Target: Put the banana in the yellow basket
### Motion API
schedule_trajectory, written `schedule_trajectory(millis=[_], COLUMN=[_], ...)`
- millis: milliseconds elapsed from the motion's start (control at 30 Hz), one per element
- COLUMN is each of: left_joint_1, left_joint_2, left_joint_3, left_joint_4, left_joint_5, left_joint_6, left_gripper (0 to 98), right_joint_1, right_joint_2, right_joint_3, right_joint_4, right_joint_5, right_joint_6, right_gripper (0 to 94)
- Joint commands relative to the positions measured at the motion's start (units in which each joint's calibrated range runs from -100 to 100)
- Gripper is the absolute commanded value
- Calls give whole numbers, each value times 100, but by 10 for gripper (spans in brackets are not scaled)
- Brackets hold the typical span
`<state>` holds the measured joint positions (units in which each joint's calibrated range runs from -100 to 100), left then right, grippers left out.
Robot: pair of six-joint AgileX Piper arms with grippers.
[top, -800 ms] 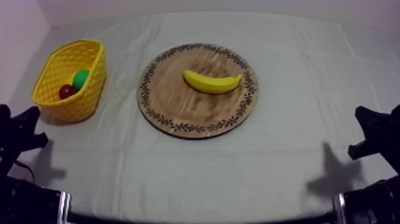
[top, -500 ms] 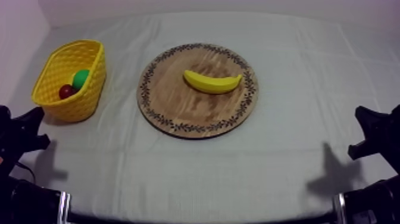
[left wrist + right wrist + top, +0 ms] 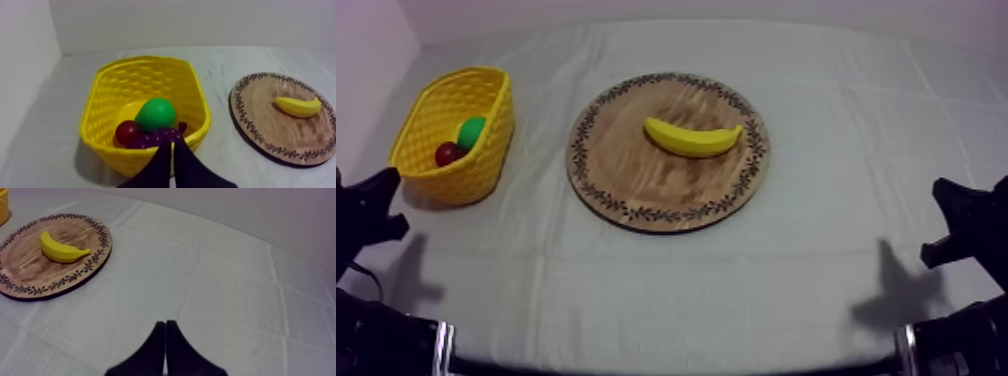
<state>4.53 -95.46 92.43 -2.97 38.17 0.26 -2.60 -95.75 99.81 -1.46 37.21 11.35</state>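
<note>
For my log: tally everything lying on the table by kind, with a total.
banana: 1
pear: 1
bunch of grapes: 1
small red fruit: 1
wooden board: 1
yellow basket: 1
Total: 6

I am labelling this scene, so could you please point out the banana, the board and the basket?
banana (image 3: 693,138): top view, middle of its body.
board (image 3: 631,170): top view, bare wood left of the banana.
basket (image 3: 491,150): top view, outer side wall.

One banana (image 3: 693,138), one board (image 3: 636,185), one basket (image 3: 488,150), one pear (image 3: 155,114), one small red fruit (image 3: 127,132), one grape bunch (image 3: 158,136)
</note>
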Motion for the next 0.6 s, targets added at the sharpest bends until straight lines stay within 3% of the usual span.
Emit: schedule_trajectory(millis=[0, 267, 567], left_joint_1=[3, 42, 229], left_joint_2=[296, 1595, 3280], left_joint_3=[-421, -2031, -4346], left_joint_4=[14, 89, 86], left_joint_5=[-2, 165, 1343], left_joint_6=[16, 9, -41], left_gripper=[0, 0, 0], right_joint_1=[0, 0, 0], right_joint_2=[0, 0, 0], right_joint_3=[-3, -3, -3], right_joint_4=[2, 2, 2], right_joint_5=[-4, -4, -4], right_joint_6=[0, 0, 0], right_gripper=[3, 3, 3])
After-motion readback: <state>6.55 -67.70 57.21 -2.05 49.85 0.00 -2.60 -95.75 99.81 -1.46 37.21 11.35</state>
